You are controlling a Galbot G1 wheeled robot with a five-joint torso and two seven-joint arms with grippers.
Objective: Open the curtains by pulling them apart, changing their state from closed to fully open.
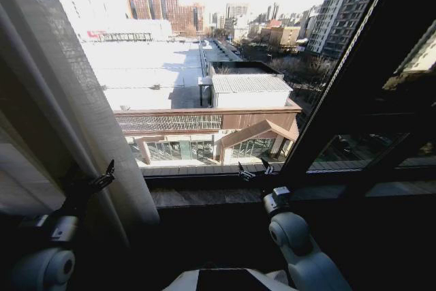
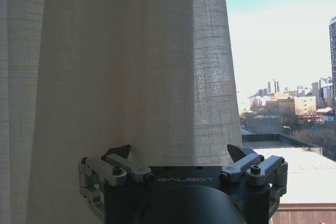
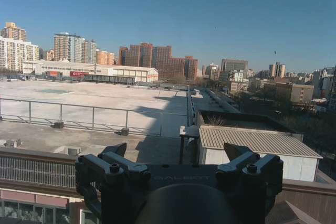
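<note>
Status at the window: left curtain panel (image 1: 82,100) is bunched over the left part of the glass, hanging in thick folds down past the sill (image 1: 204,195). Middle of the window is uncovered, with rooftops and city visible straight through. On the right I see a dark window frame bar (image 1: 347,80) running diagonally; can't make out a right curtain panel there, so either it's pulled beyond that bar or hidden in the dark area. Can't tell which. Left end effector (image 1: 103,180) sits low, right at the inner edge of the left panel; in the left wrist view the left end effector's fingers are spread wide, released, the fabric (image 2: 131,66) hanging just ahead of them and not pinched. Right end effector (image 1: 253,170) is up at sill level near centre, also released with fingers apart, nothing between them, open glass ahead. Judgement: task is not done yet, the opening is only partly clear. Still open: gripping the left panel and pulling it aside, and confirming the right panel is fully aside.
</note>
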